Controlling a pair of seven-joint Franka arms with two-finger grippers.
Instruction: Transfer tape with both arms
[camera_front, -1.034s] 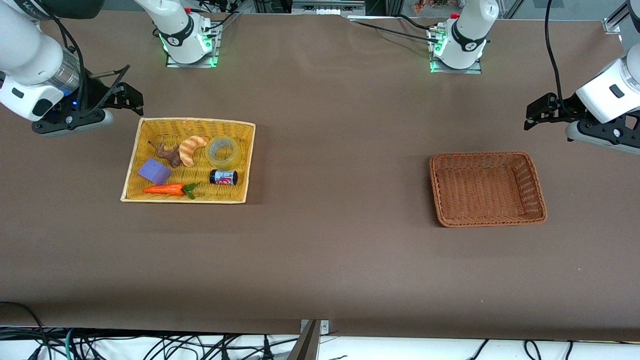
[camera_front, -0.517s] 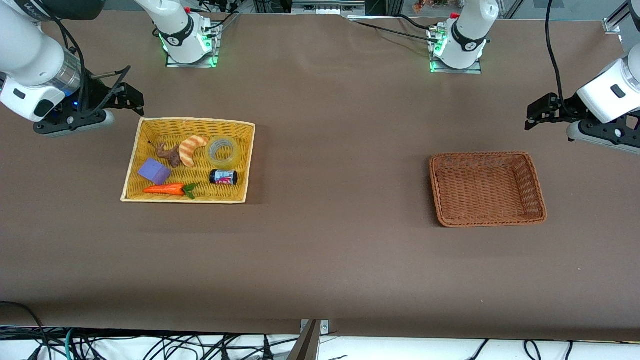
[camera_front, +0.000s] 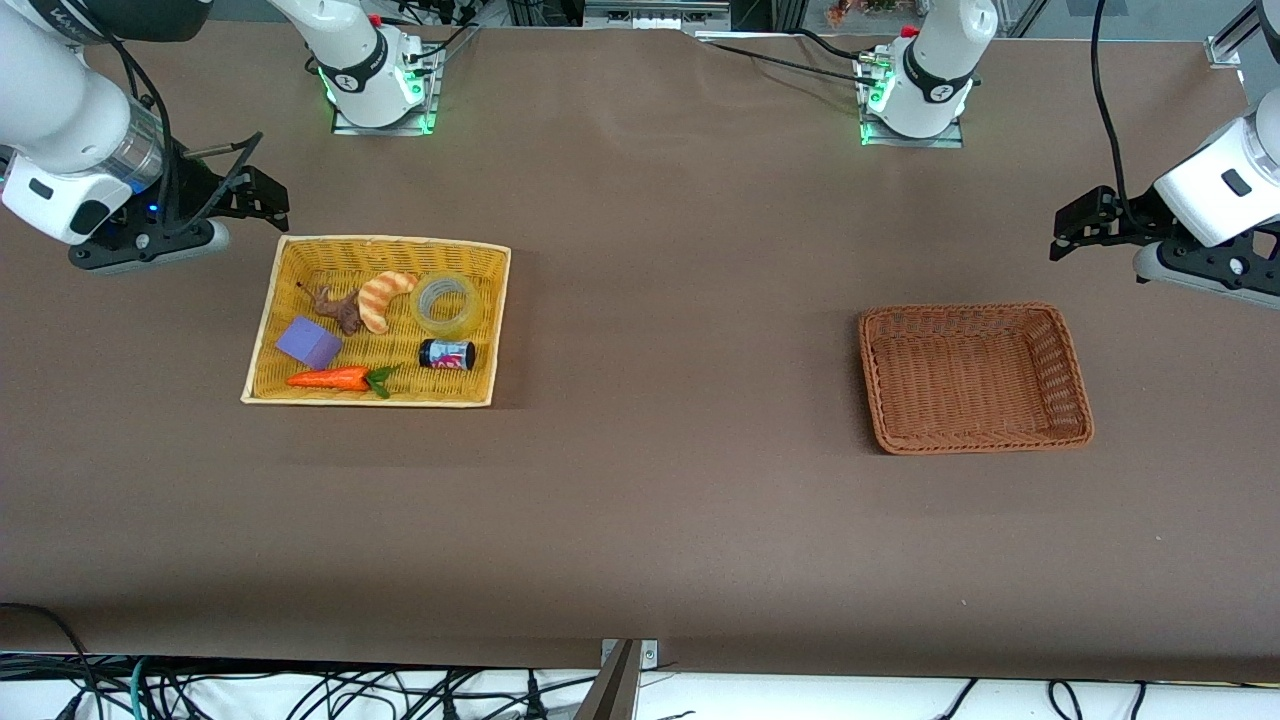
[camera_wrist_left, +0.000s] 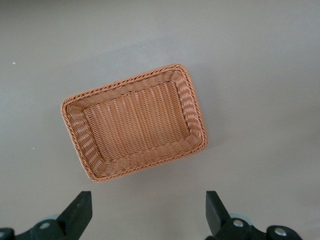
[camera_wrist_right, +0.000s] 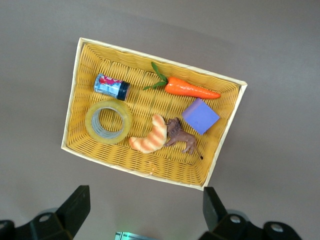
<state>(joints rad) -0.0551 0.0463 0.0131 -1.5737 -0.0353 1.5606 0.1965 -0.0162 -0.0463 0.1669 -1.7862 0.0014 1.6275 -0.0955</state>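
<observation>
The tape (camera_front: 446, 304) lies flat in the yellow basket (camera_front: 265, 322), just beside the croissant toy (camera_front: 383, 298) and the black can (camera_front: 446, 354). The right gripper (camera_front: 262, 193) hangs with its fingers spread over the table near that basket. The left gripper (camera_front: 1072, 226), also spread and empty, hangs near the brown basket (camera_front: 1077, 378).

The table (camera_front: 640, 480) was viewed from high across it; each wrist view looked down on one basket, both shared with the front view.
</observation>
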